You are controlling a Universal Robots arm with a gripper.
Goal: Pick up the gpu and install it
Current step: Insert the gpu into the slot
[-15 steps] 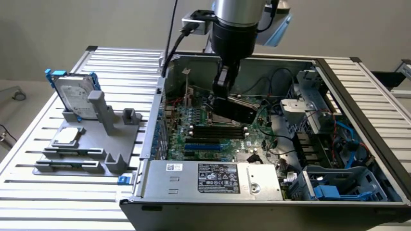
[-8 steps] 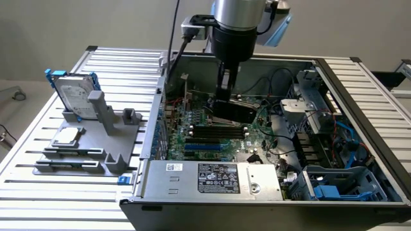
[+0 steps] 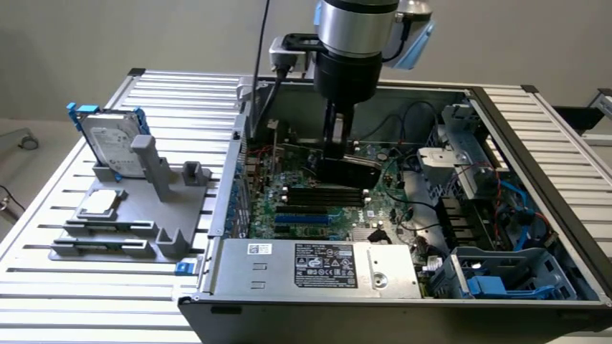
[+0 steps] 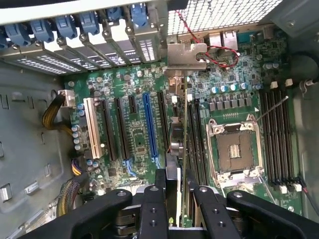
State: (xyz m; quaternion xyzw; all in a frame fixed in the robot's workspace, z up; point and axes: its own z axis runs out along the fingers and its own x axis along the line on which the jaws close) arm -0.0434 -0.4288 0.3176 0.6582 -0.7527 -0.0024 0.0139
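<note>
Currently the gripper (image 3: 335, 152) sits inside the open black computer case (image 3: 540, 154), arm coming straight down from above. The claw is pinching the gpu (image 3: 352, 172) — a thin rectangular card with a black heatsink cover.

Wrist view: the black fingers (image 4: 152, 209) close on either side of the gpu (image 4: 175, 142), which is seen edge-on. The gripper (image 4: 177, 180) has it by the upper edge. The card stands upright on its long edge and runs parallel to the expansion slots. Its grey metal end bracket (image 4: 187, 54) is a little short of the case's rear wall, just beside the row of silver slot covers with blue latches (image 4: 89, 22).

Position over the green motherboard (image 4: 134, 144): the card lines up between the long blue expansion slot (image 4: 149, 124) and the square silver processor socket (image 4: 234, 149), closer to the socket side. Whether the bottom edge is in a slot or just above it — cannot tell.

Exterior view: the card is low over the green board (image 3: 316, 211), just past the black slots (image 3: 325, 193), with the grey power supply box (image 3: 316, 264) at the near end of the case.

Outside the case, on the exterior view's left, a grey plastic fixture (image 3: 125, 240) rests on the slatted aluminium table (image 3: 57, 287). It carries the silver hard drive in a blue frame (image 3: 107, 143), standing upright, and the small square silver processor chip (image 3: 102, 203), lying flat.
</note>
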